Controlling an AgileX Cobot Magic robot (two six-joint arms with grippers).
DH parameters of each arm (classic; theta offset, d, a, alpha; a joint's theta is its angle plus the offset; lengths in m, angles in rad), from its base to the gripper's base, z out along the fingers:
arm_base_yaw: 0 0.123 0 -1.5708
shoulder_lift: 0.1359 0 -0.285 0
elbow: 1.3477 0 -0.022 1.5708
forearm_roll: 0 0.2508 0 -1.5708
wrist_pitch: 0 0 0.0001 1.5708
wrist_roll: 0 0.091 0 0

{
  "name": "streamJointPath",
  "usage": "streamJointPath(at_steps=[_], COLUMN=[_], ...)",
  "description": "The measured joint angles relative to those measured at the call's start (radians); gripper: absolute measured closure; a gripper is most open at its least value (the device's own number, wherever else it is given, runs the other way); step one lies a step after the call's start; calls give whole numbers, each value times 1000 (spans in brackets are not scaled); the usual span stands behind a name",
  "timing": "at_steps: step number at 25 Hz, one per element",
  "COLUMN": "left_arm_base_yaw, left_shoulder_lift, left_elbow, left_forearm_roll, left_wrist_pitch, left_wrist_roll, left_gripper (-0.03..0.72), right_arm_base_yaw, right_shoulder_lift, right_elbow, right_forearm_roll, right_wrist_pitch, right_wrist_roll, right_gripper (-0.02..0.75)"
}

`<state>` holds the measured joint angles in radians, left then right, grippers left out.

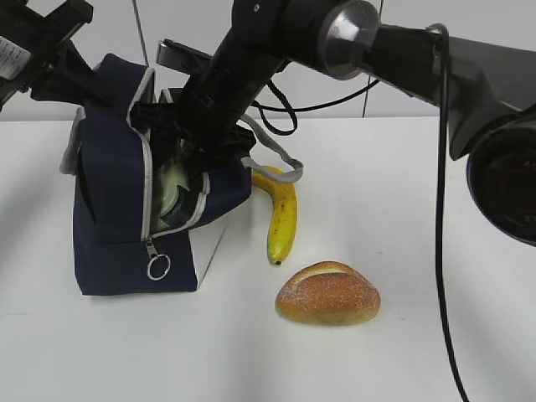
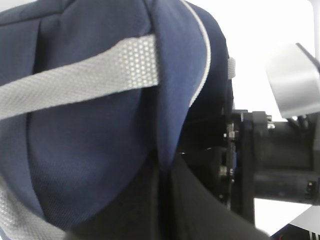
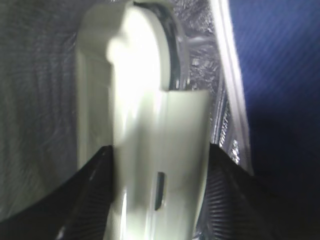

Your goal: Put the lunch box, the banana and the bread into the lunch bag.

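The navy lunch bag (image 1: 113, 209) stands at the left with its zipped side open towards the middle. My left gripper (image 2: 164, 200) is shut on a fold of the bag's navy fabric (image 2: 100, 150) at its top. My right gripper (image 3: 160, 195) reaches into the opening and is shut on the lunch box (image 3: 150, 125), whose sage-green lid and clip face the camera; silver lining surrounds it. From outside, a pale part of the lunch box (image 1: 173, 186) shows in the opening. The banana (image 1: 282, 213) lies just right of the bag. The bread (image 1: 328, 293) sits in front of it.
A grey strap handle (image 1: 276, 155) hangs from the bag over the banana's top end. The metal ring pull (image 1: 158, 266) dangles at the bag's lower front. A black cable (image 1: 439, 251) hangs down from the right arm at the right. Everything rests on a white table (image 1: 402, 209).
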<state>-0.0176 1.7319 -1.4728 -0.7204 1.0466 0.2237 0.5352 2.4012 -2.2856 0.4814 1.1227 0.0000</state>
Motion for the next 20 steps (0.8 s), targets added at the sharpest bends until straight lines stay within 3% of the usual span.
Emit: streamJointPath(at_steps=[3,6,8,13,20], left_arm_base_yaw=[0,0,0,0,0], left_shoulder_lift=[4,19,20,20,20], left_elbow=[0,-1,-1,-1,-1], left_forearm_roll=[1,2,0,0,1], left_wrist_pitch=[-1,-1,-5,-8,-9], left_wrist_roll=[0,0,0,0,0], left_gripper=[691,691,691,691,691], right_arm_base_yaw=[2,5,5,5,-26], right_shoulder_lift=[14,15,15,15,-33], right_elbow=[-2,-6,-22,-139,-235], right_forearm_roll=[7,23,1,-173,-251], right_wrist_pitch=[-11,-24,-11,101,123], right_wrist_roll=[-9,-28,-36,-39,-41], right_gripper=[298,164,118,108,137])
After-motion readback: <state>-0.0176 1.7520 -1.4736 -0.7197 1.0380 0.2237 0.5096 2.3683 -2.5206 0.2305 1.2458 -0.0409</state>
